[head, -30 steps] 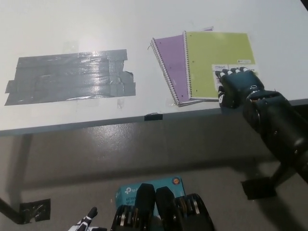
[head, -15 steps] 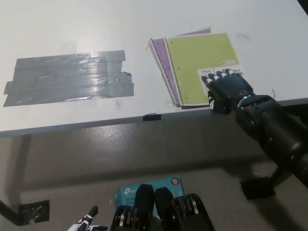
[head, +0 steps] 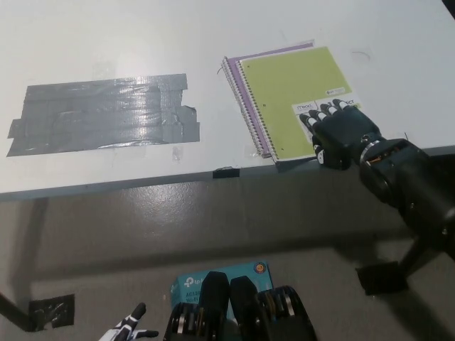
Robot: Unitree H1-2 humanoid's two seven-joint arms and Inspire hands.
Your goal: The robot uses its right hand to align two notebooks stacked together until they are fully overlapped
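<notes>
- In the head view, the black right hand (head: 340,133) is lying flat on the near right corner of the green notebook (head: 295,96), close to the edge of the white desk (head: 106,42).
- Its fingers (head: 321,111) are lying side by side, a little apart, pressing down on the cover and not clamped around anything.
- The green notebook is sitting on top of the purple notebook (head: 240,85), and only a thin purple strip is showing along the left side and the top.
- So the two are nearly matched, I think, but not fully.
- To do this well, the hand should be pushing softly and sliding the green one a tiny bit up and to the left, until no purple is peeking out.
- Pressing too hard could be dragging both books together.
- The stack is very near the desk edge, so a pull toward the robot could tip it off.
- Only the tip of the white left hand (head: 130,326) is showing, low at the bottom left; I cannot tell how it is held.
- A big patch of grey tape (head: 103,112) is stuck on the desk, well apart from the books.
</notes>
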